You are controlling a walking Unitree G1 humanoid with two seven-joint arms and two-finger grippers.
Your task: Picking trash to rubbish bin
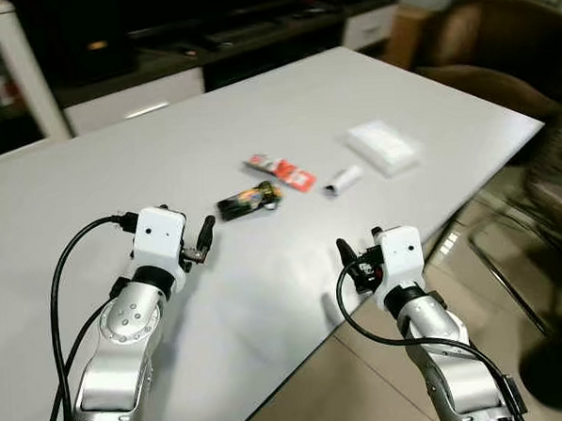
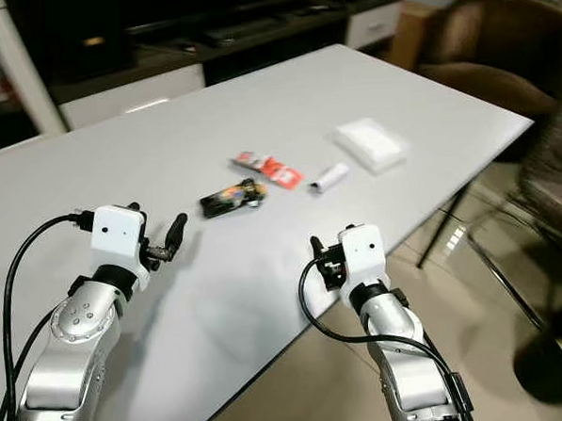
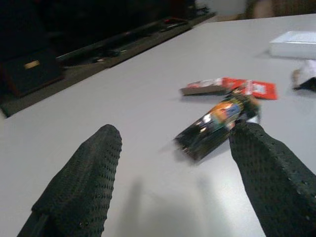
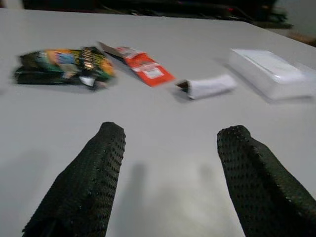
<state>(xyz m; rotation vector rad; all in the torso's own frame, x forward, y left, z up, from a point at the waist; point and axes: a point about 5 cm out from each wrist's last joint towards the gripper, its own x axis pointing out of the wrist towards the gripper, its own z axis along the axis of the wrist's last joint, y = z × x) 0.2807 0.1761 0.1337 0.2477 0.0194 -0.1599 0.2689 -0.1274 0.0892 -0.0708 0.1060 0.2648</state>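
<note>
Trash lies mid-table on the grey table (image 1: 119,181): a black colourful wrapper (image 1: 248,201), a red wrapper (image 1: 281,171) behind it, and a small white rolled wrapper (image 1: 343,180) to their right. My left gripper (image 1: 202,243) hovers open just short of the black wrapper (image 3: 217,126), with nothing between its fingers (image 3: 84,187). My right gripper (image 1: 354,261) is open too, low over the table's near right edge. It points toward the white roll (image 4: 207,86) and the red wrapper (image 4: 145,66), with the black wrapper (image 4: 64,64) off to one side.
A flat white packet (image 1: 383,146) rests near the table's right edge. A brown armchair (image 1: 485,58) stands at the back right and a chair frame (image 1: 537,235) on the tiled floor to the right. Dark low cabinets (image 1: 206,35) run behind the table.
</note>
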